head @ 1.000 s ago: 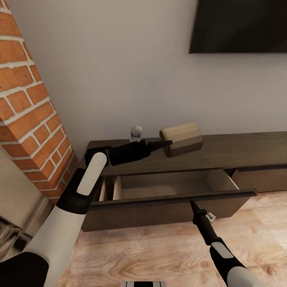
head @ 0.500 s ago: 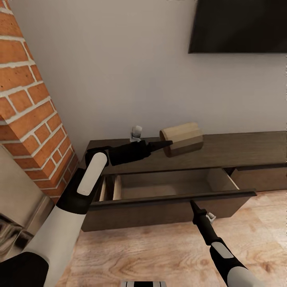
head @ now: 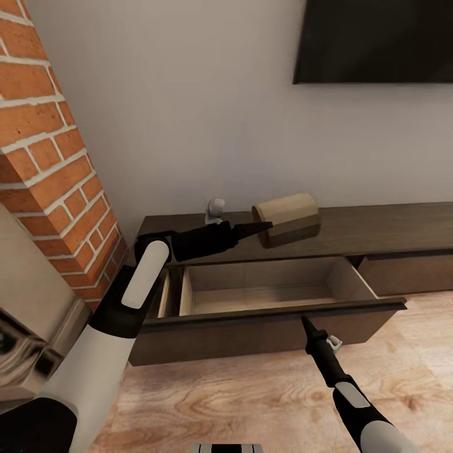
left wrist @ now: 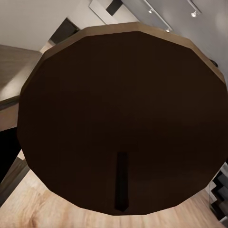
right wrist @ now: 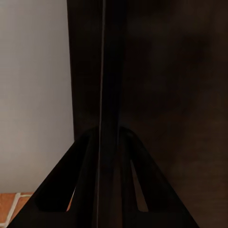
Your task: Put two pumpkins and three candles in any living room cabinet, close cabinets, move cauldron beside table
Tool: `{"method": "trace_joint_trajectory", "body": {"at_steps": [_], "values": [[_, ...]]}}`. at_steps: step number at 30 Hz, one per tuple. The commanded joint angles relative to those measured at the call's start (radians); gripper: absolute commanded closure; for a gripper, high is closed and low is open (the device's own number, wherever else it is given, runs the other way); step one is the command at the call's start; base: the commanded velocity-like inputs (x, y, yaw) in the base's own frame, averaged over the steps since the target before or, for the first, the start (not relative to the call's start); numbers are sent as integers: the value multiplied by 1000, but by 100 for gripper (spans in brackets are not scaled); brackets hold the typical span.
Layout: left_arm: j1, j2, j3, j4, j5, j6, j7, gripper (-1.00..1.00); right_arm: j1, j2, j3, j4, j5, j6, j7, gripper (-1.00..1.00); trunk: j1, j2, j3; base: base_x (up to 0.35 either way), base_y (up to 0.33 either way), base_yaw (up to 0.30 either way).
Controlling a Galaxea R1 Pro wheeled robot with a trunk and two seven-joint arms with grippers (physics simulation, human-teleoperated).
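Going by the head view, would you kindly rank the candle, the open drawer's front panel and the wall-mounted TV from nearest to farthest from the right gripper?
1. The drawer front panel: the right gripper has its tip right at the panel's top edge.
2. The candle: held in the left gripper, above the cabinet top, beyond the drawer.
3. The TV: high on the wall, farthest.

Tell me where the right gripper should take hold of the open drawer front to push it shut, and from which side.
Probably the top edge of the drawer front, coming from the room side. It juts out as a long thin lip just beyond the right gripper, with flat, handle-less face below. The left gripper holds a candle above the cabinet.
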Motion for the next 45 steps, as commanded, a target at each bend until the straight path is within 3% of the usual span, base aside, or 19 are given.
{"method": "trace_joint_trajectory", "body": {"at_steps": [1,45], "values": [[-1,-1,1,1,2,5,-2,100,-1,9,27,0,-5,19,10,100,0,0,-1,-2,0,0],[-1,-1,1,1,1,5,-2,100,-1,9,27,-1,-4,19,10,100,0,0,-1,-33,0,0]]}}
